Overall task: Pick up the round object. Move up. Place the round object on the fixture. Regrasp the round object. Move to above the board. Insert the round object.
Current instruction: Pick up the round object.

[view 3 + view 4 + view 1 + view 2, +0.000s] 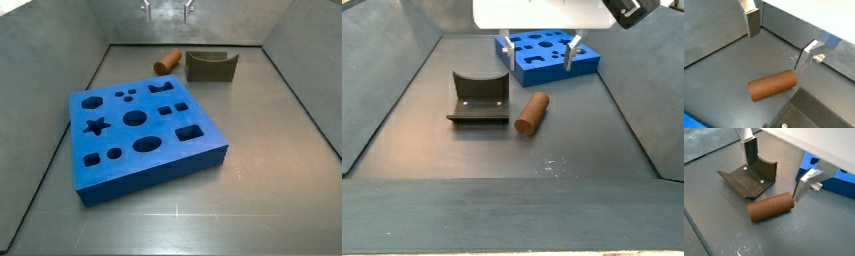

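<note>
Nearest the lens in one wrist view lies the round object (772, 85), on its side on the grey floor, untouched, below my pincer (781, 37). My pincer hangs above it with the fingers (750, 150) spread wide and nothing between them.

Handling: I judge the round object to be light, rigid and smooth, like a short wooden dowel. Lying on its curved side, it is likely to roll if nudged by one finger first. Recommended hold: across the curved flank at mid-length, both pads closing together, axis square to the jaws.

Beside the round object stands the fixture (751, 177), close but apart from it, notch upward. Farthest off is the board (827, 178), its cutouts empty.

View differences:
- A wrist view shows the round object (771, 208) with the fixture and a corner of the board; its companion shows the round object and parts of the fixture and board at the frame border.
- A side view shows the whole board (144, 135), with the round object (167, 61) and fixture (211, 66) behind it; my pincer is barely visible there.
- Its counterpart shows the round object (533, 111) beside the fixture (477, 97).
</note>
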